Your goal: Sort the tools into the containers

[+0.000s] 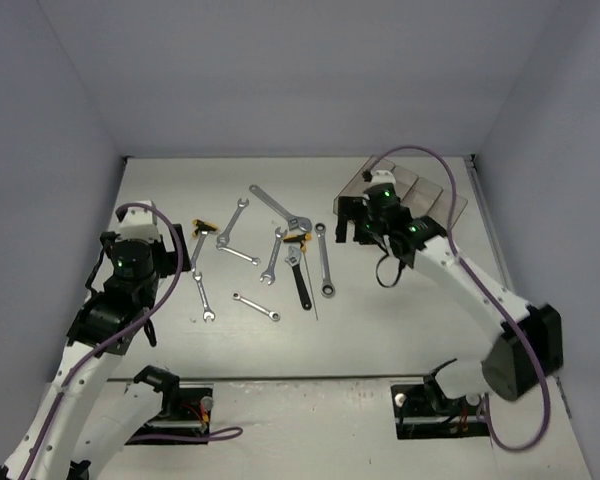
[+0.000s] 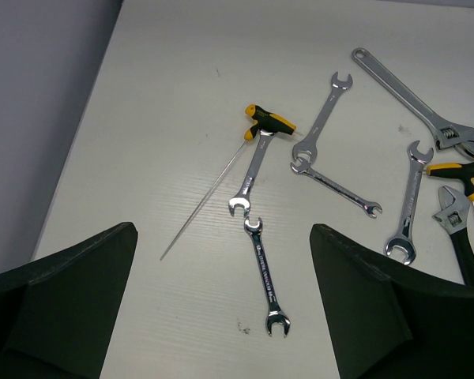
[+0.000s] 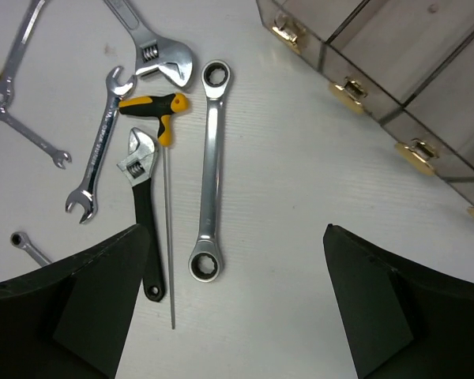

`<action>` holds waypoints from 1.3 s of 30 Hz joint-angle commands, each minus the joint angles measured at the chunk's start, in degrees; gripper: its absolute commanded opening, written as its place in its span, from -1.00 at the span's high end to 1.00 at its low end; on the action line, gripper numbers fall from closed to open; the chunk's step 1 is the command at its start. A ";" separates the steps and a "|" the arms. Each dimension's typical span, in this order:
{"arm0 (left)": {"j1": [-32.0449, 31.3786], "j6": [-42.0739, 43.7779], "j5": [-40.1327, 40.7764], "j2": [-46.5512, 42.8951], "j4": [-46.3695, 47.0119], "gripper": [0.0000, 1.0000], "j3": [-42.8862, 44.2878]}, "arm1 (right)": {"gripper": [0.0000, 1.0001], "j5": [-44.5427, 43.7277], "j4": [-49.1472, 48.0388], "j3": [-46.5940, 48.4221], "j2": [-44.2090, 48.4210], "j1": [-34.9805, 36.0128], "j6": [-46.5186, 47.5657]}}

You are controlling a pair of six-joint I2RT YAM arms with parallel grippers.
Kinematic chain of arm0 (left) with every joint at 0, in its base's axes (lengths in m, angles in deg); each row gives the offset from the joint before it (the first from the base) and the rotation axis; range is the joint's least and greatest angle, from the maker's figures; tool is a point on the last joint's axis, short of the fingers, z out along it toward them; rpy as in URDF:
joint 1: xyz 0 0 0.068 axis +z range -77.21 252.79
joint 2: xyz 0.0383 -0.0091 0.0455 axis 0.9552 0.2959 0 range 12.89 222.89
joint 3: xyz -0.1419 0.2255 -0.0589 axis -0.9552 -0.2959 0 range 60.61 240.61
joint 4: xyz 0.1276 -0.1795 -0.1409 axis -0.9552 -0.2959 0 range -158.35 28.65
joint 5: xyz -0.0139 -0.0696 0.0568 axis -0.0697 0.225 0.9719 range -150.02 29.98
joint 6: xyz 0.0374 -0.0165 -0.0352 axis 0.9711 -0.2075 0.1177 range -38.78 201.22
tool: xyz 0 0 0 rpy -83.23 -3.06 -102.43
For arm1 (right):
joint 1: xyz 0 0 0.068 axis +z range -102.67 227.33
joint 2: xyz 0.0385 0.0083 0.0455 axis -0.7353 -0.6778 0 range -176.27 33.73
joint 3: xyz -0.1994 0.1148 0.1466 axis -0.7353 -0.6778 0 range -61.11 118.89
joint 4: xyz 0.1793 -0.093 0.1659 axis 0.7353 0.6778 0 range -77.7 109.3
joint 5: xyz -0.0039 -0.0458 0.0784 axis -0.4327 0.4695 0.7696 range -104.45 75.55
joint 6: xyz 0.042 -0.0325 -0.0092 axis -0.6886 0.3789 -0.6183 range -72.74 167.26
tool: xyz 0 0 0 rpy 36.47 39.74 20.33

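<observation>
Several tools lie mid-table: a long silver adjustable wrench [image 1: 278, 208], a black-handled adjustable wrench [image 1: 298, 280], a ring wrench [image 1: 325, 262] and a small open-end wrench [image 1: 202, 296]. The smoky-brown bins [image 1: 432, 195] stand at the back right, partly hidden by the right arm. My left gripper [image 2: 225, 316] is open and empty above the small open-end wrench [image 2: 266, 276]. A yellow-and-black driver [image 2: 268, 122] lies beyond it. My right gripper [image 3: 233, 316] is open and empty, with the ring wrench [image 3: 211, 170] just left of its middle. The black-handled wrench [image 3: 142, 205] and the bins [image 3: 395, 47] also show there.
Grey walls close in the table on three sides. A second yellow-and-black driver [image 3: 154, 106] has a thin shaft that runs beside the ring wrench. Another small wrench [image 1: 255, 307] lies nearest the front. Bare table lies between the ring wrench and the bins.
</observation>
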 commanded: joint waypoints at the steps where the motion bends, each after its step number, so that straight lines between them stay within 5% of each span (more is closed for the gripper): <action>1: -0.53 0.27 0.99 0.21 3.61 -0.77 1.07 | -0.71 -4.49 -1.16 5.97 -11.16 1.62 -1.96; 11: -1.24 0.44 -1.39 0.15 4.11 -0.77 0.11 | -0.55 -2.91 0.94 15.69 -31.39 5.82 1.17; 28: -1.53 0.55 -2.90 -0.04 4.20 -0.77 -0.08 | -0.08 -3.84 1.21 17.26 -40.63 6.55 1.40; 32: -1.60 0.62 -2.63 -0.11 4.29 -0.77 -0.24 | 0.23 -2.78 1.21 17.27 -41.85 6.28 1.03; 37: -1.60 0.78 -2.07 -0.10 4.13 -0.77 -0.17 | 0.94 0.25 1.28 16.26 -43.12 5.43 -0.64; 39: -1.54 0.80 -2.09 -0.09 4.20 -0.77 -0.15 | 1.00 0.37 1.21 15.86 -42.57 5.01 -1.19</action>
